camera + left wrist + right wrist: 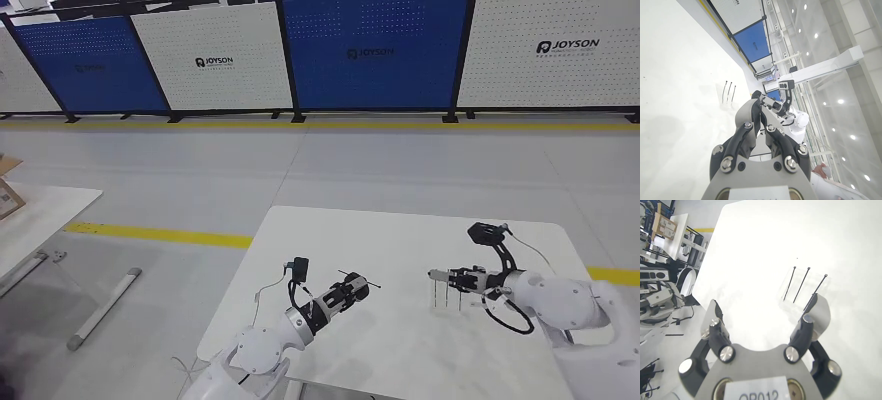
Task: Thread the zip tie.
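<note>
Three black zip ties (800,285) lie side by side on a clear sheet (791,306) on the white table (400,240); they also show as zip ties (728,92) and zip ties (441,293). My right gripper (766,305) hovers open just in front of them, one fingertip (817,302) beside the tail of the outermost tie; from above, the right gripper (443,277) is right of centre. My left gripper (759,109) is shut, pads pressed together. From above, a thin black zip tie (368,282) crosses the tip of the left gripper (356,286), held off the table.
The table's left edge and rounded corner (723,207) are close to the left arm. A second white table with a cardboard box (664,228) stands off to the side. Blue and white pegboard panels (370,50) line the back of the room.
</note>
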### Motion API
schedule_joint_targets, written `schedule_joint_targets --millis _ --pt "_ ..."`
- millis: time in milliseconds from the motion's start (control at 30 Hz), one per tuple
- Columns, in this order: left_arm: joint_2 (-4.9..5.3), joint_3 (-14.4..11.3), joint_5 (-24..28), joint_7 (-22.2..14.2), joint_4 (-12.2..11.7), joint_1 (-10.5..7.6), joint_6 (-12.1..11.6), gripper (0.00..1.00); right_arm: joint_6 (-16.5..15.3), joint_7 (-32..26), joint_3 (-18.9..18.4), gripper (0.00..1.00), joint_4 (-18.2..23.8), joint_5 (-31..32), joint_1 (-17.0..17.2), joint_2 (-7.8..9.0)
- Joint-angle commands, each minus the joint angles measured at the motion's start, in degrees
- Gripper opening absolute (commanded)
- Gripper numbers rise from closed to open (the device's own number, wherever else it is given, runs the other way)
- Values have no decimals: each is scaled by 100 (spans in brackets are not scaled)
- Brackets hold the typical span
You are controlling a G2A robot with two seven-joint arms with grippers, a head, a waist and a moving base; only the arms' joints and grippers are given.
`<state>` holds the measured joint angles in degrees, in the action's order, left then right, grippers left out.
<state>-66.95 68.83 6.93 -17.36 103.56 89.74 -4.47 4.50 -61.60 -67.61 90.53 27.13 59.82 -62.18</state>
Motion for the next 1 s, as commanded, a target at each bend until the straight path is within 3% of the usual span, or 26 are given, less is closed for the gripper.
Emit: schedule_joint_targets --millis 0,333,500,667,967 --pt "0 0 0 0 0 0 0 0 -9 -2 -10 100 6 -9 10 1" --pt "0 0 0 0 0 0 0 0 -34 55 11 100 13 15 23 -1" --pt "0 0 0 0 0 0 0 0 -15 -443 406 100 -152 301 -368 -41" --pt "0 0 0 0 0 0 0 0 266 -864 1033 100 -719 652 -947 -172" --pt "0 0 0 0 0 0 0 0 283 -830 1046 100 -743 648 -973 -180"
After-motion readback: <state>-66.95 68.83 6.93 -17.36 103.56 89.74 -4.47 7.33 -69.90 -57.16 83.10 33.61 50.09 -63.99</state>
